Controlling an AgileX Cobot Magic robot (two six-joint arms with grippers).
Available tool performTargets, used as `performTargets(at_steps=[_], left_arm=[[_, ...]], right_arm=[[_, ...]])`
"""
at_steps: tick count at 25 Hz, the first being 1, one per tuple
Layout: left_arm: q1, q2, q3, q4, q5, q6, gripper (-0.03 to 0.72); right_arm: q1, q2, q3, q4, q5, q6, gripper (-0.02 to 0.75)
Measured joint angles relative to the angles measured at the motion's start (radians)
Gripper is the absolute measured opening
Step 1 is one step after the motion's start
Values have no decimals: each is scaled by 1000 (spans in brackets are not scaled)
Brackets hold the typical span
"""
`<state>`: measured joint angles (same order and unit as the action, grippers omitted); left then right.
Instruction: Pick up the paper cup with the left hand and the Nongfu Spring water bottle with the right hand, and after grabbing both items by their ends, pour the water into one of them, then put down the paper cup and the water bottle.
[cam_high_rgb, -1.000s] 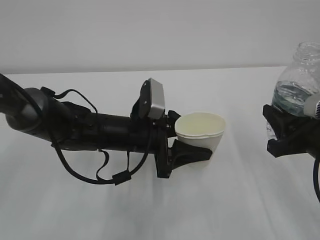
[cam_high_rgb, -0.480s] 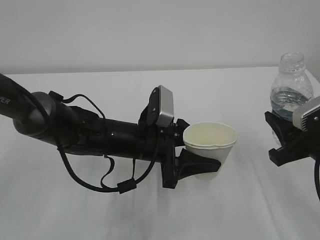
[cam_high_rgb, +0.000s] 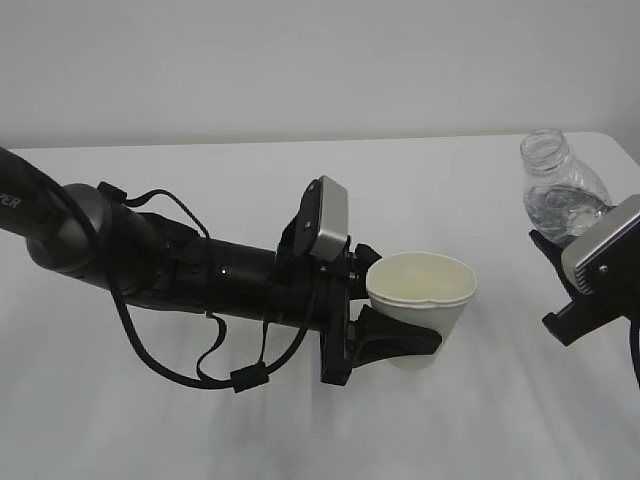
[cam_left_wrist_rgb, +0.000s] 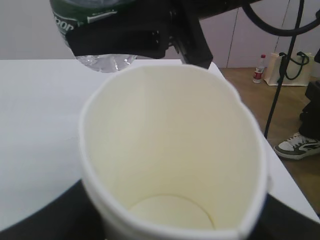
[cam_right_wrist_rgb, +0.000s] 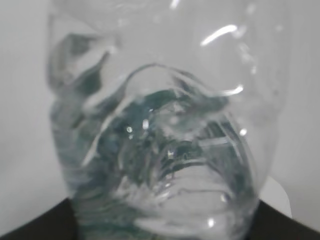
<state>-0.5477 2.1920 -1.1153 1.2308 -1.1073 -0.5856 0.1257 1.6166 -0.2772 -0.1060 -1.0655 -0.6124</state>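
2 arms show in the exterior view: the left hand (cam_high_rgb: 385, 335), its jaws clasping the paper cup (cam_high_rgb: 420, 305) above the white counter (cam_high_rgb: 300, 430), and the right hand (cam_high_rgb: 590, 280), jaws gripping the uncapped Nongfu Spring water bottle (cam_high_rgb: 560, 200) tilted toward the cup, near the counter's right edge. Left wrist view: the cup's (cam_left_wrist_rgb: 170, 165) inside looks dry, the bottle (cam_left_wrist_rgb: 92, 30) above its far rim. Right wrist view: water (cam_right_wrist_rgb: 160, 165) swirls inside the bottle.

White table (cam_high_rgb: 200, 420), apparently nothing resting on it

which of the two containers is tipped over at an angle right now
The Nongfu Spring water bottle in the right gripper: its open neck leans left toward the paper cup, which sits upright in the left gripper.
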Motion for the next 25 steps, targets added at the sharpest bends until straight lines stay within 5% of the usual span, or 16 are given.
performTargets(at_steps=[25], left_arm=[[0, 0, 0, -14, -37, -25, 432]], right_arm=[[0, 0, 0, 0, -21, -310, 356]])
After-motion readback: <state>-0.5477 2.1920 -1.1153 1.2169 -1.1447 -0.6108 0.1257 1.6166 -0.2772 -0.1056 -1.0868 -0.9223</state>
